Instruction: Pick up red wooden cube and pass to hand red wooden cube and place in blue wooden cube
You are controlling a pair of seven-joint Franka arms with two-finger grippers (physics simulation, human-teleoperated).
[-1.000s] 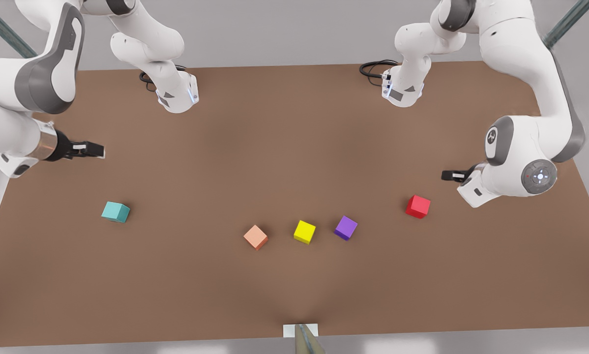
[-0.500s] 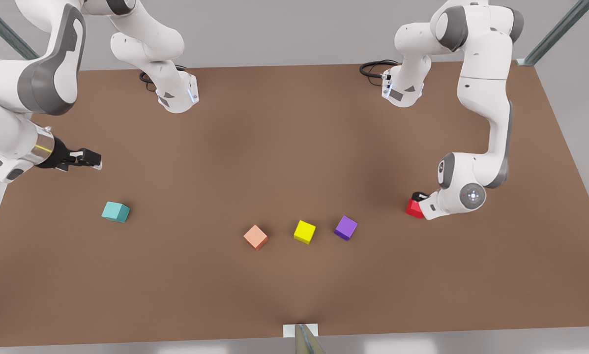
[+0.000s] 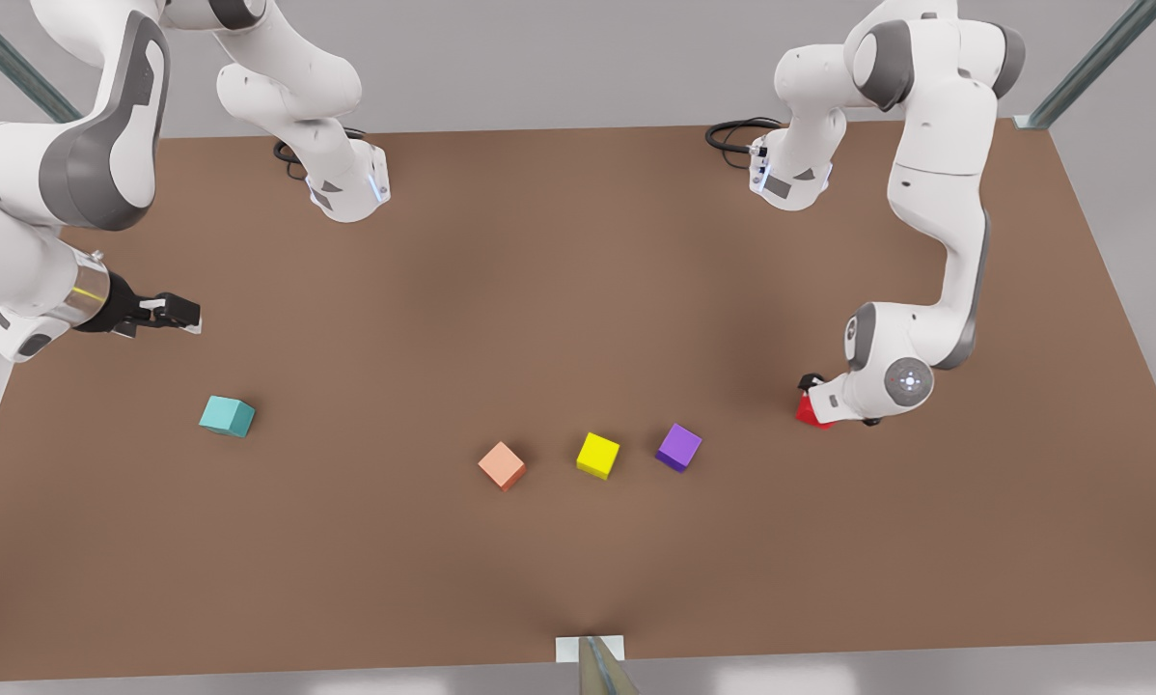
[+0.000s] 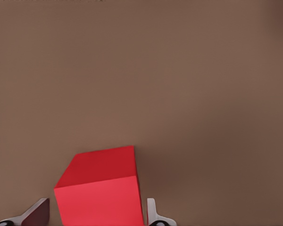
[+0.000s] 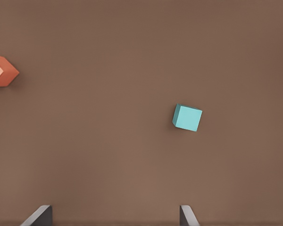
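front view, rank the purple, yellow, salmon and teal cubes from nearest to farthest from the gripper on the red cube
From the left gripper at the red wooden cube:
1. purple cube, toward the front view's left
2. yellow cube, mid-row
3. salmon-orange cube, left end of the row
4. blue wooden cube, far left, below the waiting right gripper

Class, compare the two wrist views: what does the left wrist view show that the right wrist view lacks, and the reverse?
Left wrist view: the red wooden cube resting between the open fingers of the left end effector. Right wrist view: the blue wooden cube and part of a salmon cube, beyond the open right end effector, which waits. Shared: the brown table.
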